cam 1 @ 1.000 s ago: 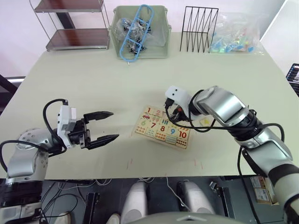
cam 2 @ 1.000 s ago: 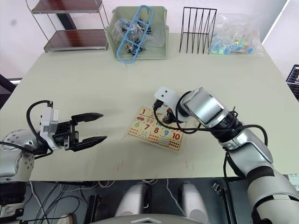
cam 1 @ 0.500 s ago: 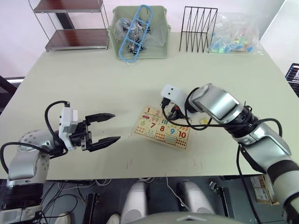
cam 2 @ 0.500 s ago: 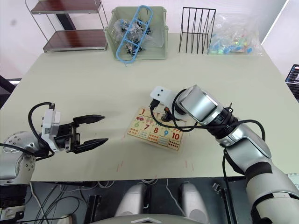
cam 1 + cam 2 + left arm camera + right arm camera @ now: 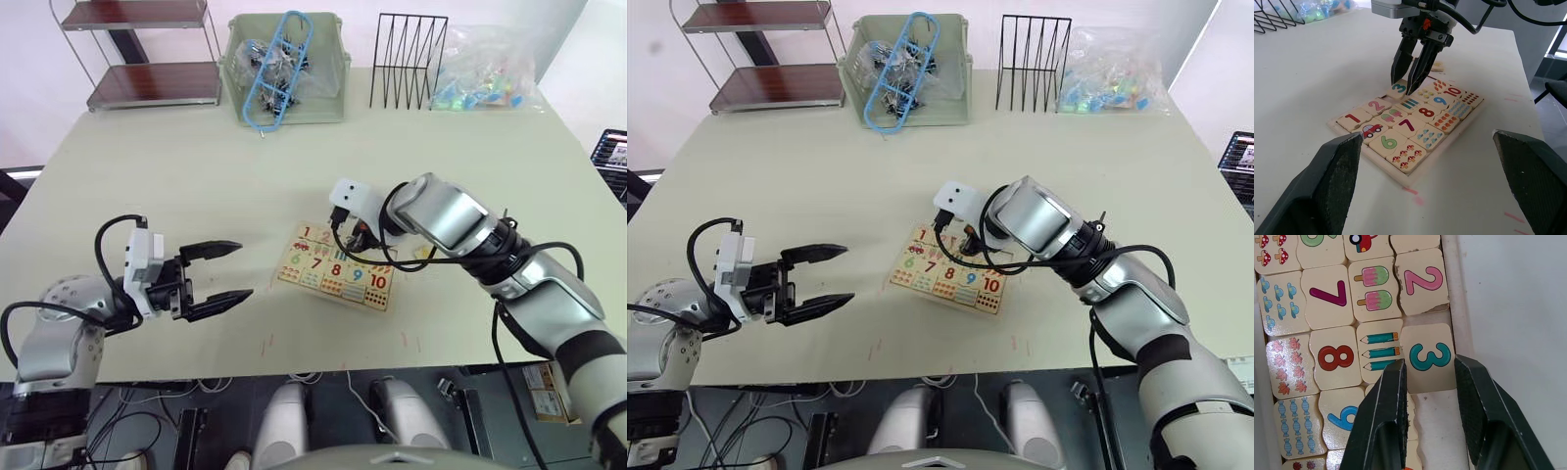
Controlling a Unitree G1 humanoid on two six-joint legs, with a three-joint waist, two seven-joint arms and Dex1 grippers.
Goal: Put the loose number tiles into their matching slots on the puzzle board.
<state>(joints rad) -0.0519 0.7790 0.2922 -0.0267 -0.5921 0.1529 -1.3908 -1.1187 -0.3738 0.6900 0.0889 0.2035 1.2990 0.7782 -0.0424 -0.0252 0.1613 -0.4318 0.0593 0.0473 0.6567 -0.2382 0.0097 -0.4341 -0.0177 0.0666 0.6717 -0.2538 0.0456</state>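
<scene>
the right gripper (image 5: 1427, 382) grasps the teal "3" tile (image 5: 1428, 357) over the far row of the puzzle board (image 5: 335, 267) at the table's (image 5: 196, 176) near centre, beside the pink "2" tile (image 5: 1421, 281), while the left gripper (image 5: 217, 276) hovers released, well to the board's left.

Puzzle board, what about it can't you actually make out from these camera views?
- The puzzle board: in the head views the right arm covers its far right end.
- Slots beyond the 3 tile: in the right wrist view the right pincer fingers hide them.
- Whether the 3 tile is gripped or only straddled: unclear.
- Pale piece beyond the board, left wrist view: largely hidden behind the right pincer.
</scene>
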